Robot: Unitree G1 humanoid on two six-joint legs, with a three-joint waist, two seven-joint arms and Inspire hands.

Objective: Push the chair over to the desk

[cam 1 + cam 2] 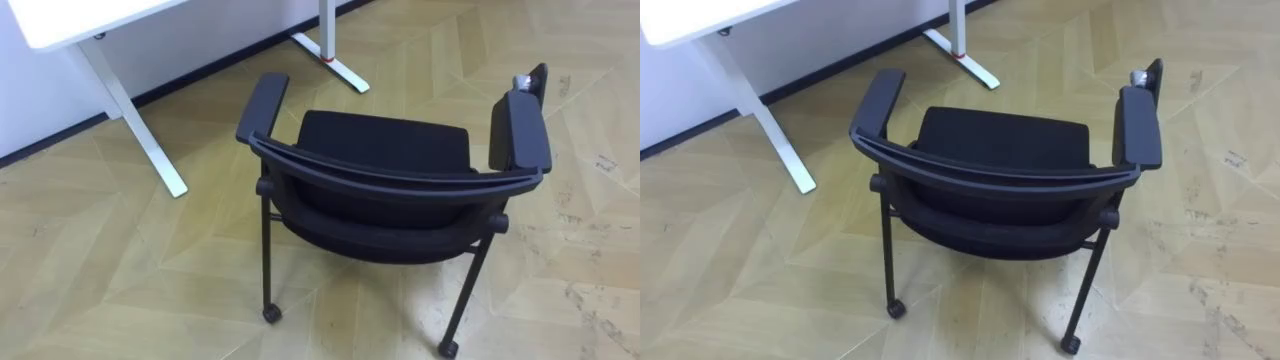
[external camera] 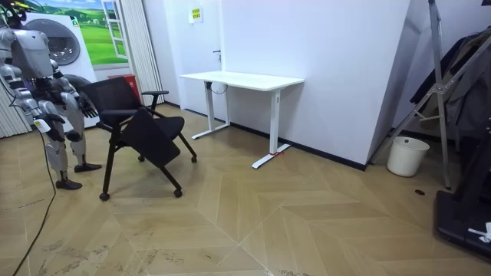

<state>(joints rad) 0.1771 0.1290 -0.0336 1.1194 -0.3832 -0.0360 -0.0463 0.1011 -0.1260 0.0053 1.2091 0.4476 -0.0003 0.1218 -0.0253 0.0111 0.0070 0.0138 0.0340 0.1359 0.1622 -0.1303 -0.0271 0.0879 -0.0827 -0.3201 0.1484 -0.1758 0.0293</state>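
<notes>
Parquet floor point(image 1: 590, 300) by a white desk point(image 1: 60, 20): black armchair point(image 1: 385, 140) is faced from behind, backrest point(image 1: 390, 181) beside the left hand point(image 2: 87, 108), which is open.

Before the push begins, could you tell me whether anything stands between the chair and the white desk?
Nothing visible does: only bare wooden floor lies between the chair and the white desk.
</notes>
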